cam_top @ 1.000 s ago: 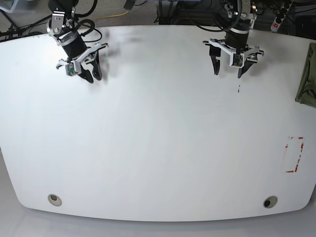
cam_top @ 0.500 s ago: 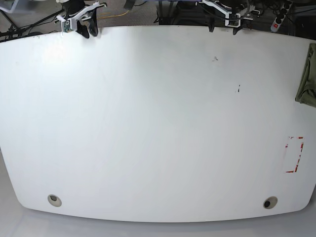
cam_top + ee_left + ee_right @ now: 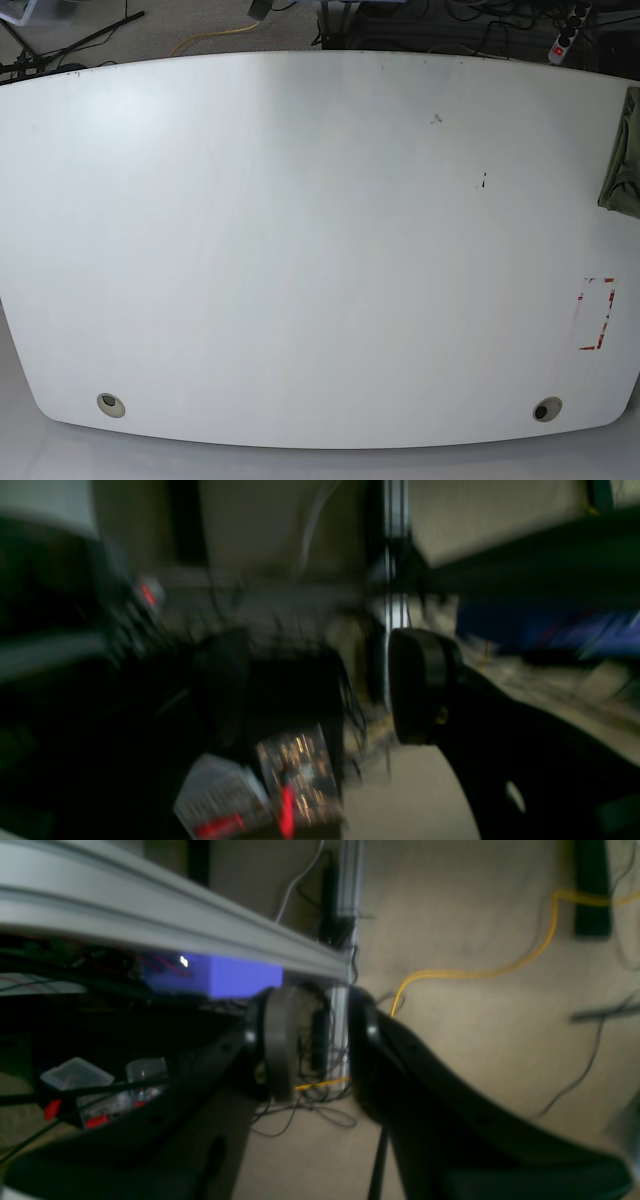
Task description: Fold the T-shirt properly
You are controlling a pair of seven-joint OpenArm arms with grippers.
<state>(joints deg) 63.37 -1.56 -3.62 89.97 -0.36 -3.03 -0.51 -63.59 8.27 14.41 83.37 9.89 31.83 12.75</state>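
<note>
The olive-green T-shirt (image 3: 624, 155) lies bunched at the right edge of the white table (image 3: 300, 250), only partly in the base view. Neither gripper shows in the base view. In the left wrist view, my left gripper (image 3: 320, 685) is open and empty, with blurred dark equipment and floor behind it. In the right wrist view, my right gripper (image 3: 315, 1045) is open with a narrower gap and empty, facing the floor and a table frame. The shirt shows in neither wrist view.
A red tape rectangle (image 3: 597, 313) marks the table's right side. Two round holes (image 3: 111, 404) (image 3: 546, 409) sit near the front edge. An aluminium rail (image 3: 150, 925) and a yellow cable (image 3: 470, 972) are near my right gripper. A power strip (image 3: 565, 35) lies behind the table.
Both arms have drawn back over the table's far edge and left the base view. The shirt has not moved.
</note>
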